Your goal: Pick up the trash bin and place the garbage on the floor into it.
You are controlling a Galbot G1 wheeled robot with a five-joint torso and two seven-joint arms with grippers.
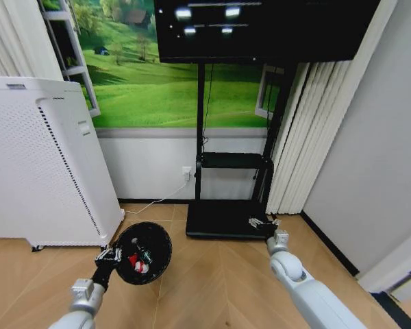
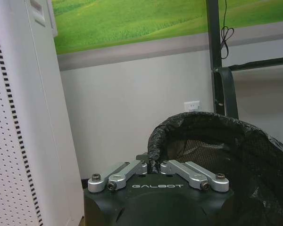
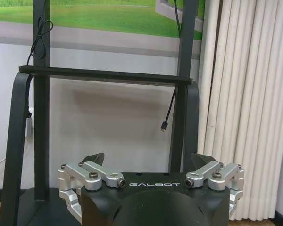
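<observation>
Black trash bin [image 1: 144, 252] hangs over the wood floor [image 1: 212, 288], just in front of the white perforated appliance [image 1: 44, 164] at the left. Left gripper [image 1: 108, 258] is clenched on the bin's near-left rim; the left wrist view shows the fingers pinched together on the black bag lining [image 2: 212, 146] at the rim edge, bin [image 2: 226, 165] filling the side past the gripper [image 2: 153, 170]. Inside the bin, seen from above: garbage [image 1: 138, 262], red-and-white lumps plus a small green-and-white piece, lying on the bottom, close together. Right of the bin, bare floor, then the black stand base [image 1: 222, 219] under the dark screen [image 1: 260, 27]. Right gripper [image 1: 262, 223] hovers over the front right corner of that base, fingers released and spread, holding nothing; the right wrist view shows its jaws apart [image 3: 148, 165] facing the stand's legs and the white curtain [image 3: 245, 94].
</observation>
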